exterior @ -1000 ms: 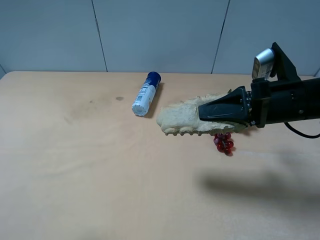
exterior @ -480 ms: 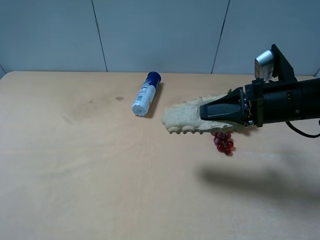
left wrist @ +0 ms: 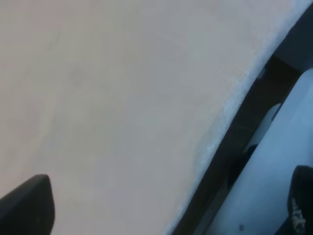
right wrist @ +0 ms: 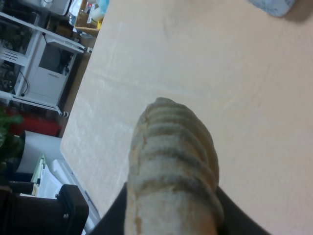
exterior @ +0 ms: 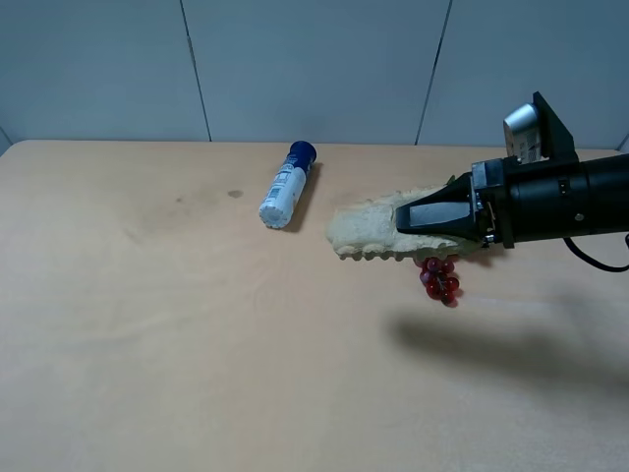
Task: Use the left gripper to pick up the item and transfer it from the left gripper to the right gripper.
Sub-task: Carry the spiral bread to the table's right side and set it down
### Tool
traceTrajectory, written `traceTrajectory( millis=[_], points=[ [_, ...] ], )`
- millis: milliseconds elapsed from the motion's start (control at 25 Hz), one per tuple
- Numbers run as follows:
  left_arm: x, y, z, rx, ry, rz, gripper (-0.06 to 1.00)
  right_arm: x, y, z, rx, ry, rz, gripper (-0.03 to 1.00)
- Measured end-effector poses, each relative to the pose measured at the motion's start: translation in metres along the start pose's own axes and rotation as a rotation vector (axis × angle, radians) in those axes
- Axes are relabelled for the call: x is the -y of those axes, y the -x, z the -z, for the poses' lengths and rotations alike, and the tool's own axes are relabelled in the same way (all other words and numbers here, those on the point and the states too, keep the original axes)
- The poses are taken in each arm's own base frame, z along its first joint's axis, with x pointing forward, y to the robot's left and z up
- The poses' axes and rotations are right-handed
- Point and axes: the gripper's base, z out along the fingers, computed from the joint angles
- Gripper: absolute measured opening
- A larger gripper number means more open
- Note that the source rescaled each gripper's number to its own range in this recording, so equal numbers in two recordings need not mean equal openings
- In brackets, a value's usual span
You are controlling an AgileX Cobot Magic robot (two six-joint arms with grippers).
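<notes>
A white bottle with a blue cap lies on its side on the tan bench; a red grape bunch sits well apart.

Black cylindrical arm, tapered black right pincer, silver box module on top — black cable trailing behind

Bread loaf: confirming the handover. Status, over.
Right claw shut on bread loaf, lifted off table. Left claw open, empty. Grape bunch on table just beneath.
</notes>
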Motion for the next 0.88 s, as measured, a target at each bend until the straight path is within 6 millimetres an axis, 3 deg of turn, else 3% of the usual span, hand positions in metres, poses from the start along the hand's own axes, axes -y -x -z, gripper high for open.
traceTrajectory(
  millis=[600, 880],
  points=[
    [0.0026, 0.0005, -0.0071, 0.042, -0.023, 0.021, 0.9, 0.0006, 0.0002, 0.0, 0.002, -0.006, -0.011, 0.06],
    [-0.0005, 0.0005, -0.0071, 0.045, 0.183, 0.167, 0.9, 0.0008, 0.0003, 0.0, 0.003, -0.009, -0.013, 0.06]
  ],
)
